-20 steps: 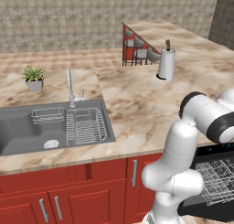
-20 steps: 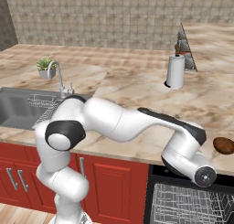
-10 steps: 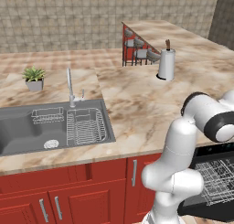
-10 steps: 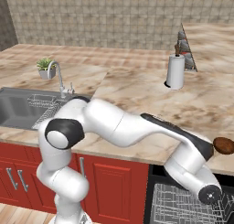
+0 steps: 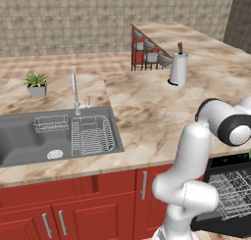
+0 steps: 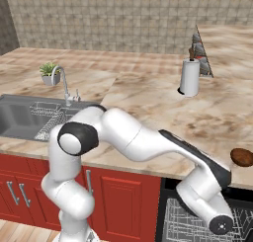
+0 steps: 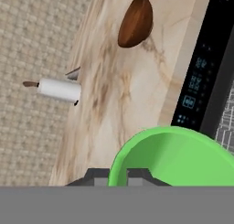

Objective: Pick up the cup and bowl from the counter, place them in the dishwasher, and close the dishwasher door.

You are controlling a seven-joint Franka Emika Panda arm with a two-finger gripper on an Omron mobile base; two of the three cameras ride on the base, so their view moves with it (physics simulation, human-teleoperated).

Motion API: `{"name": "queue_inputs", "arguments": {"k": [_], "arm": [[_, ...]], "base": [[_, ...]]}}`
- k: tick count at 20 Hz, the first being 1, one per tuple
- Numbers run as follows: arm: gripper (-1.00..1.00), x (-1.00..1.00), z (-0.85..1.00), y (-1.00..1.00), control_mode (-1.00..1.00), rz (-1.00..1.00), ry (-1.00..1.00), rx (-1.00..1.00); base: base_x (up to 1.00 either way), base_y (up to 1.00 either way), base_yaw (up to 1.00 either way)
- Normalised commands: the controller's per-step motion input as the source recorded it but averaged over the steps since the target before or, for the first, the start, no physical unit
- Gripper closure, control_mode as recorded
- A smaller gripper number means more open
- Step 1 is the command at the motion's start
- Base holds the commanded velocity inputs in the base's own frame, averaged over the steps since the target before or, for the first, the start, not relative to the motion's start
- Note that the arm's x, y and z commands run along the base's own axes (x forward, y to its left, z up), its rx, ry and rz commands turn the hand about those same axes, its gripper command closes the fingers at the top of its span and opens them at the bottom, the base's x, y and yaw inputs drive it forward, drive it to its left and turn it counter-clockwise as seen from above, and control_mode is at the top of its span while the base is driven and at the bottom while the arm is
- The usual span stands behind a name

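Cup (image 7: 176, 157), bright green, fills the lower part of the hand view, rim toward camera, lying over the worktop (image 7: 132, 95) edge and next to the dishwasher (image 7: 208, 81) control strip. Hand (image 7: 119, 176) closed on the cup: dark finger tips sit at its near rim, one each side of the wall. Bowl (image 7: 135, 21), brown, rests on the worktop beyond the cup, well apart from it, near the same front edge; seen in right base view as a dark brown bowl (image 6: 242, 157) at the worktop edge above the dishwasher. Dishwasher open: black door (image 5: 223, 227) dropped down, pale wire rack (image 5: 234, 195) visible w/ the arm's forearm lowered in front of it. Paper-towel roll (image 6: 189, 77) stands upright farther back on the worktop, behind the bowl. Sink (image 5: 29, 141) w/ wire basket (image 5: 92, 135) and faucet (image 5: 76, 92) lies well to the left of the dishwasher; small potted plant (image 5: 37, 83) behind the sink.
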Motion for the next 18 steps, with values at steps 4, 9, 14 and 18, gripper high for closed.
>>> {"name": "queue_inputs", "arguments": {"k": [4,9,14,18], "arm": [[1.0,-0.24,-0.47,0.0,-1.0,-0.02,0.0,0.0],[1.0,-0.29,-0.36,-0.08,-1.0,-0.05,0.0,0.07],[1.0,-0.25,-0.25,-0.06,-1.0,-0.05,0.0,0.05],[1.0,-0.05,-0.32,0.0,-1.0,-0.05,0.01,0.05]], "base": [[0.0,0.0,0.0],[0.0,0.0,0.0],[0.0,0.0,0.0],[0.0,0.0,0.0]]}}
